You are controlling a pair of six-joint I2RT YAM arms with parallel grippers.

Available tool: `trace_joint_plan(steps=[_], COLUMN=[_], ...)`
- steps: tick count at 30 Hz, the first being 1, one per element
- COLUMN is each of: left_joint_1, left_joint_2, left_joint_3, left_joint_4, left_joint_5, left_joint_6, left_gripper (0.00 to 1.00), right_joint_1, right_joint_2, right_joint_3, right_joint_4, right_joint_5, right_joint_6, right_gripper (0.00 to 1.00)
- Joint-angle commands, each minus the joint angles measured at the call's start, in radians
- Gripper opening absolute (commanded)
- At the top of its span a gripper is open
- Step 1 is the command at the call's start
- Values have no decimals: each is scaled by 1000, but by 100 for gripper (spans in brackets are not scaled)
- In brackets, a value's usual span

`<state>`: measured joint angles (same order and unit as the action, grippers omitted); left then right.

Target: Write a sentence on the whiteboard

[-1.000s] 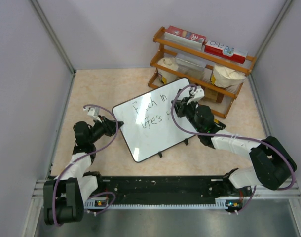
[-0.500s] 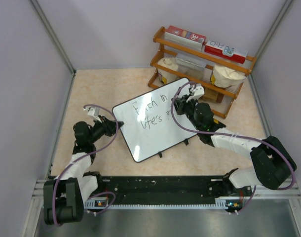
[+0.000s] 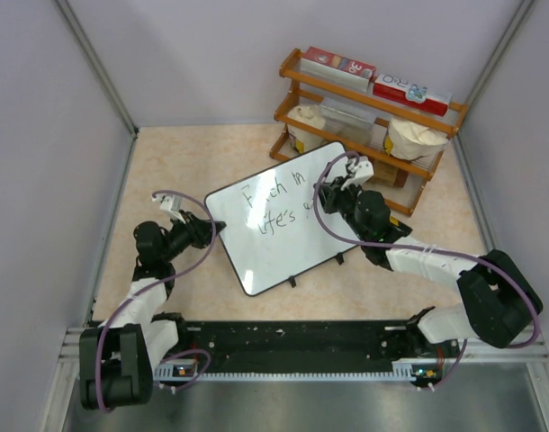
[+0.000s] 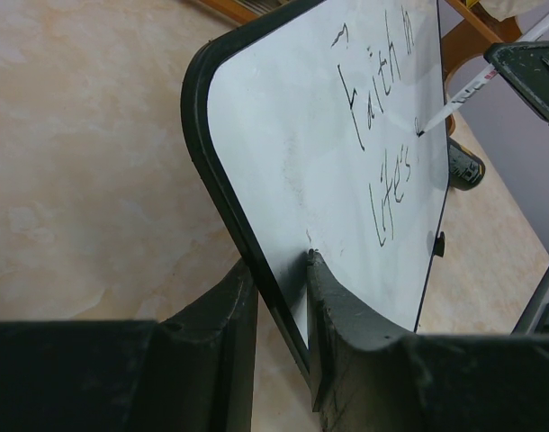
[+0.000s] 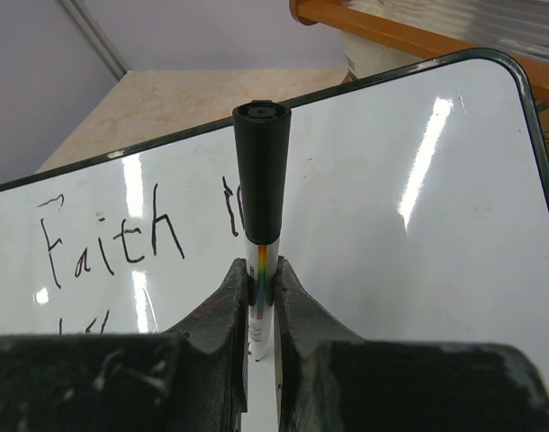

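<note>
Left gripper (image 4: 279,261) clamps the black-rimmed white whiteboard (image 4: 283,135) steady; right gripper (image 5: 261,270) pinches a black-capped marker (image 5: 261,171), writing the sentence (image 4: 373,108).

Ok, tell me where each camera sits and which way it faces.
Top external: above, behind the bases, looking down on the whiteboard; both arms show.
Left wrist: low, looking along the left pincer clamping the board's rim.
Right wrist: behind the right pincer, facing the board past its marker.
Both wrist views share the sentence's "Faith".
</note>
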<state>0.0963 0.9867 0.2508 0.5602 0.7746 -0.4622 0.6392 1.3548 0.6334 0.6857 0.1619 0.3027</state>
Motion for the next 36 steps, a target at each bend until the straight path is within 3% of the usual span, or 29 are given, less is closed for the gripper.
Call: trace_joint_plan(steps=[1, 17, 27, 36], left_joint_1=[-3, -4, -3, -3], left_joint_2=[13, 12, 17, 17], left_joint_3=[1, 1, 2, 2], left_joint_4=[-13, -11, -13, -9], left_joint_5=[-24, -24, -24, -23], left_joint_6=[82, 83, 83, 83], left_gripper=[0, 0, 0, 0], right_joint_1=[10, 13, 1, -39], right_joint_2=[-31, -11, -111, -148], right_joint_3=[-21, -49, -44, 12], right_joint_4=[-26, 40, 58, -46], right_joint_5=[-2, -124, -105, 4], right_joint_6=[3, 50, 119, 89], right_gripper=[0, 0, 0, 0])
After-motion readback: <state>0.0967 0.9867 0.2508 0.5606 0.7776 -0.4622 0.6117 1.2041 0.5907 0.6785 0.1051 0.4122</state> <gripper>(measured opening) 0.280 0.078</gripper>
